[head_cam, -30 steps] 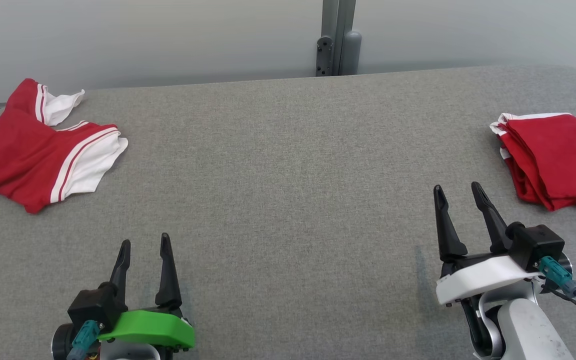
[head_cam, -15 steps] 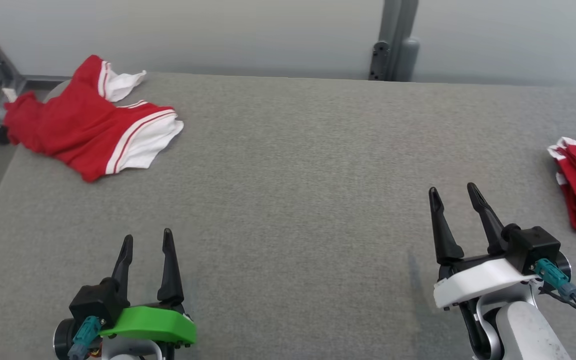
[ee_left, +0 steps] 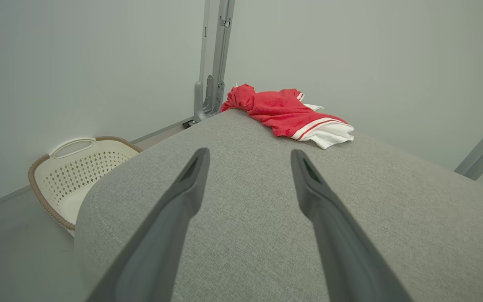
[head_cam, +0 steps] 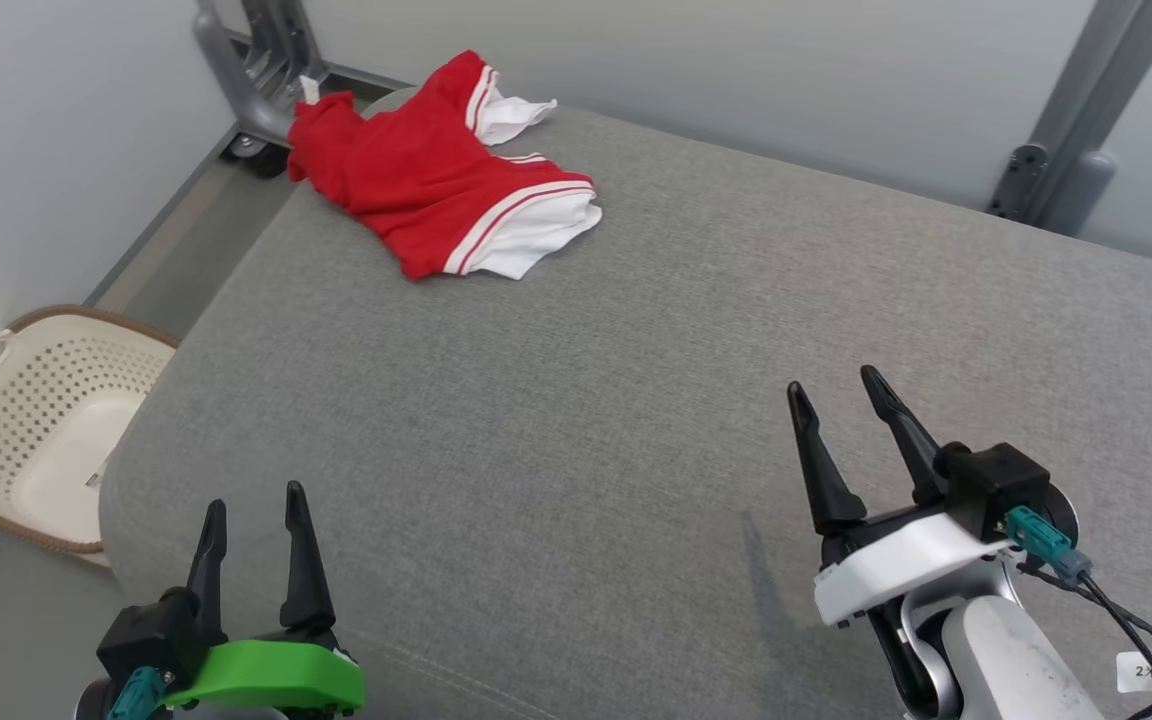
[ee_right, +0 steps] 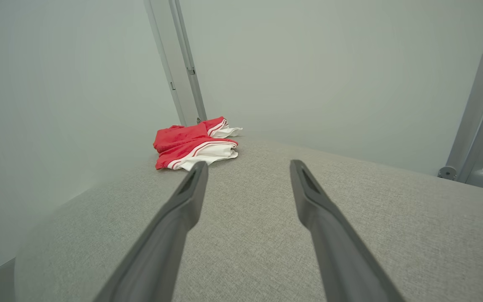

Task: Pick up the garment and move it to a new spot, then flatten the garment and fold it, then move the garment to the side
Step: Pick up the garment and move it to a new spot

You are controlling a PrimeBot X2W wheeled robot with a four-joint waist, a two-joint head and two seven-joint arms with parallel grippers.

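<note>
The red-and-white garment [head_cam: 441, 190] lies crumpled at the far left corner of the grey table [head_cam: 636, 400], well apart from the left gripper [head_cam: 251, 515] and right gripper [head_cam: 836, 395], both empty with jaws apart; it appears light, soft and limp, best pinched at its white-banded hem.

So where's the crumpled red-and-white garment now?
Head view: the red-and-white garment lies at the grey fabric table's far left corner, beside the grey metal frame.
</note>
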